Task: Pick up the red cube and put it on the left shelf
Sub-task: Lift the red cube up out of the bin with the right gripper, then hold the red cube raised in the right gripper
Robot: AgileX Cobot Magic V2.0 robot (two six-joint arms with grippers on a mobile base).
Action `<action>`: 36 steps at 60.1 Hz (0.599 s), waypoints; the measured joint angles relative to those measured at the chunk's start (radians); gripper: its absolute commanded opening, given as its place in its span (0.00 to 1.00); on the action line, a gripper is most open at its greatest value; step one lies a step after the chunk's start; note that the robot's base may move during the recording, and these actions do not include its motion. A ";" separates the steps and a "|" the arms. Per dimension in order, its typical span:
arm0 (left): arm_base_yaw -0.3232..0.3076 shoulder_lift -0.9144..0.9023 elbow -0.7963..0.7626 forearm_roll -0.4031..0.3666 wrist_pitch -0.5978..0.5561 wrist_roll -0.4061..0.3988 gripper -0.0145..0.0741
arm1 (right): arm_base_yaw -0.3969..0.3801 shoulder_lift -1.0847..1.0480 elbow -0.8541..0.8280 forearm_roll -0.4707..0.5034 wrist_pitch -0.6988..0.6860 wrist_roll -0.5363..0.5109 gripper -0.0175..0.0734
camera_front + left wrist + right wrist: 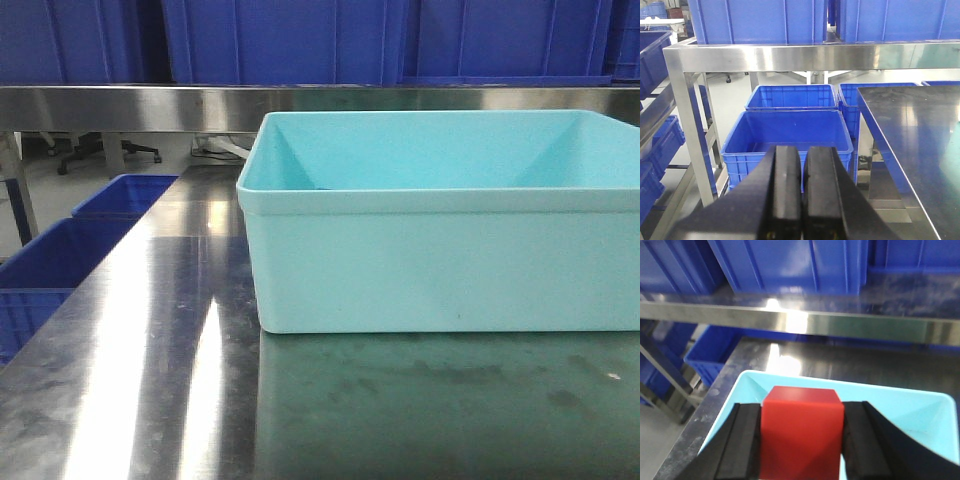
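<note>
The red cube (802, 435) is pinched between the right fingers (747, 445), one black pad flat against each of its side faces. It hangs over the near left part of a pale turquoise bin (890, 392). The bin stands on the steel worktop (150, 350), and the front view does not show the cube inside it.

Behind the bin runs the flat stainless front rail of the left shelf (740, 57), with big blue crates (290, 40) standing on the tier above it. The cube is well apart from that rail.

The left fingers (788, 190) are pressed together with nothing between them. They sit off the worktop's left edge, facing more blue crates (790, 135) below the rail.
</note>
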State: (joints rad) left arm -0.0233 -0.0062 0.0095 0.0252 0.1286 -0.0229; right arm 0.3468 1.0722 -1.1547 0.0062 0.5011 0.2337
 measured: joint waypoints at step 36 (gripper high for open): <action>0.000 0.000 0.000 0.000 0.000 0.000 0.28 | 0.000 -0.335 0.332 -0.022 -0.157 0.000 0.25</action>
State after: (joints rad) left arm -0.0233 -0.0062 0.0095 0.0252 0.1286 -0.0229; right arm 0.3468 0.7374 -0.8223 -0.0156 0.3443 0.2337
